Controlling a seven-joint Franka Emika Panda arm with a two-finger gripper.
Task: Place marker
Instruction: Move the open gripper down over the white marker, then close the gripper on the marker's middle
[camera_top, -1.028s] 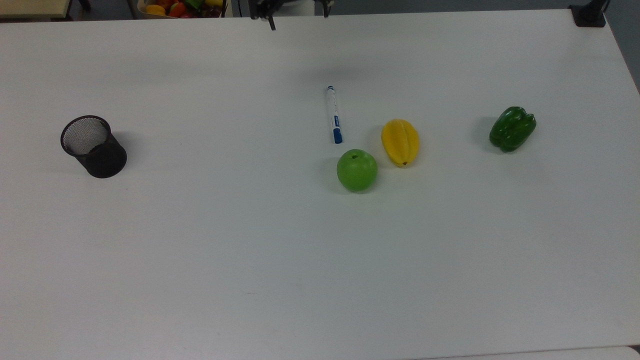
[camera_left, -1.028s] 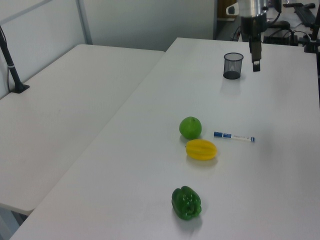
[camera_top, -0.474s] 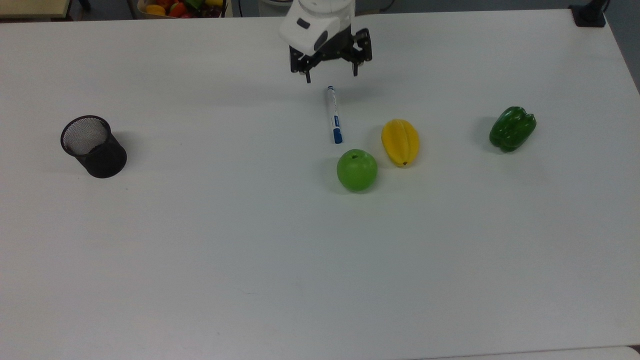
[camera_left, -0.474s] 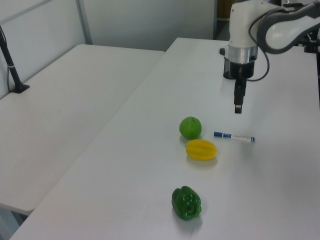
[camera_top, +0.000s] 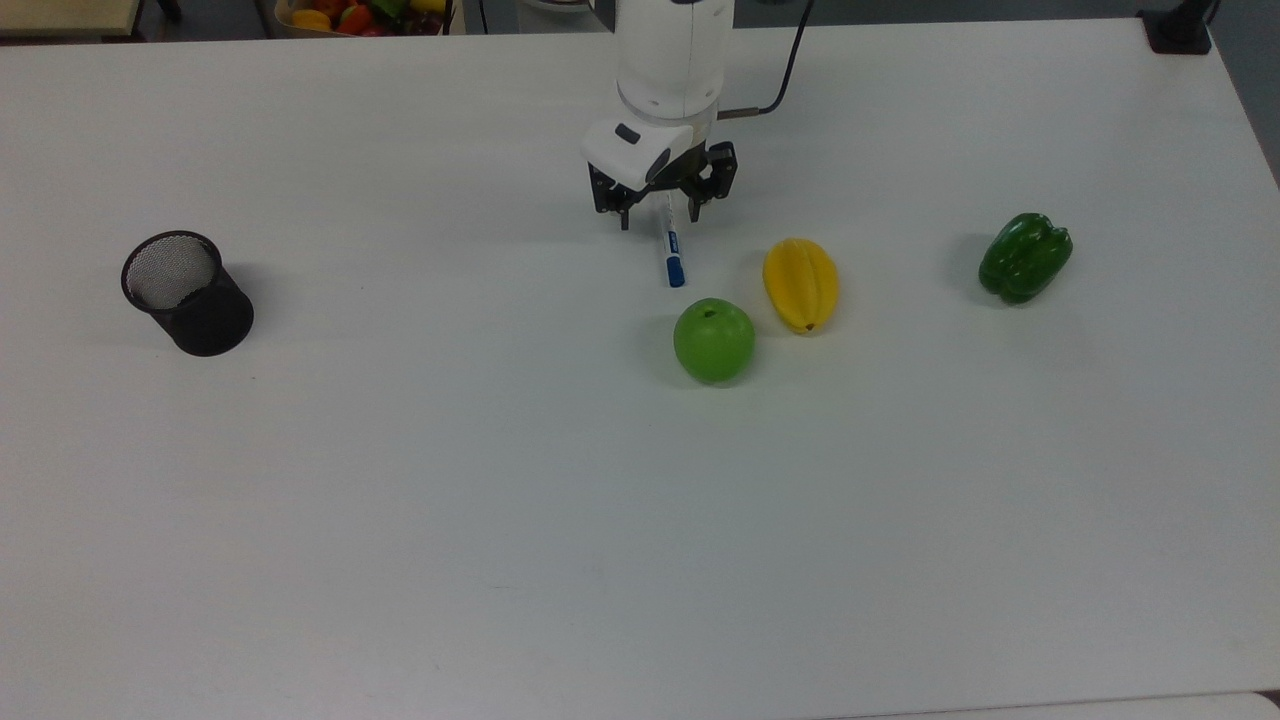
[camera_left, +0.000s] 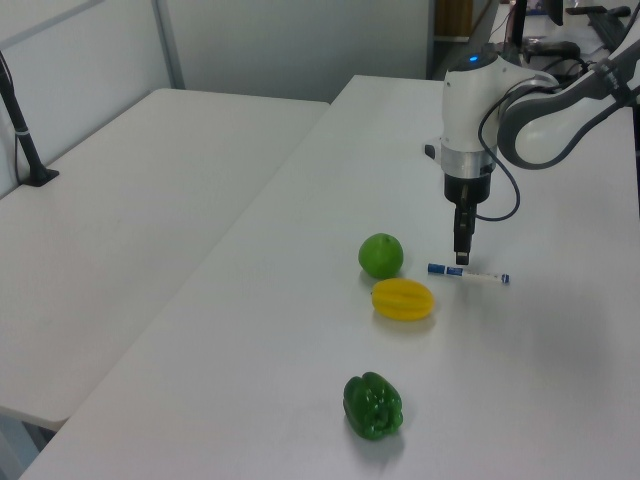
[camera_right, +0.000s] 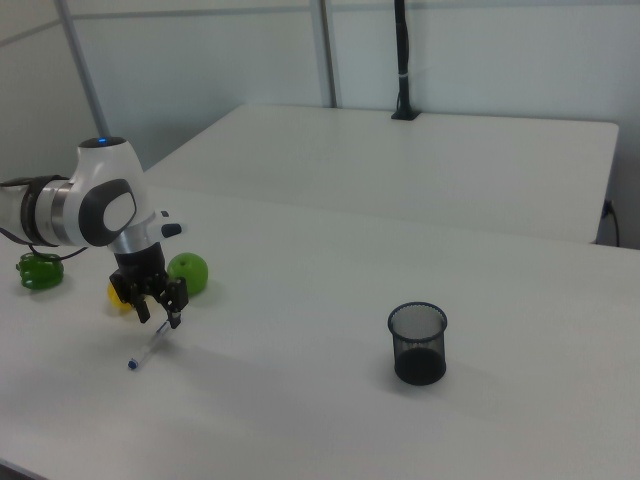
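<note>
Top view shows the marker lying flat on the white table, blue cap toward the apple. Straddling its white end, the gripper hangs fingers spread, holding nothing. A yellow fruit sits beside the apple, a pepper further off, and a mesh cup stands well apart.

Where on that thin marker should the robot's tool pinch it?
Probably the white barrel, from straight above. The marker lies flat on the table, so only its long sides offer purchase. The open tool already straddles the barrel's width.
</note>
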